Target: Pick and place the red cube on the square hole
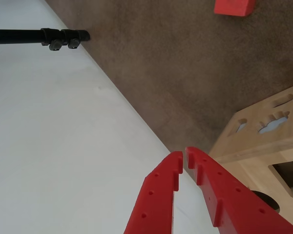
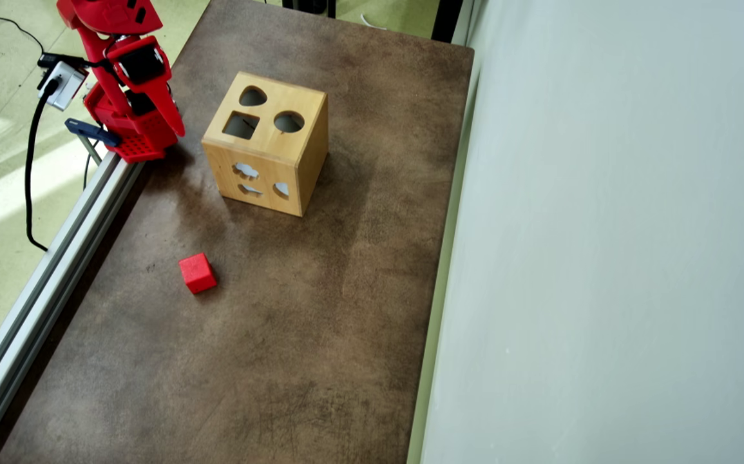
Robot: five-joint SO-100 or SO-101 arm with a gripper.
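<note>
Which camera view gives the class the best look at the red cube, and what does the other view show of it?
The overhead view: the red cube lies whole on the brown table, apart from the wooden box and the gripper. The wrist view catches only its cut-off lower part at the top edge.

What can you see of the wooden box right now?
The box is a light wooden shape sorter, standing upright on the brown table, turned a little askew. Its top has three dark cutouts: the square hole, a round one and a rounded heart-like one. One side face carries three smaller shaped cutouts. Nothing touches it; the red cube lies apart, and the gripper is beside it, empty.
</note>
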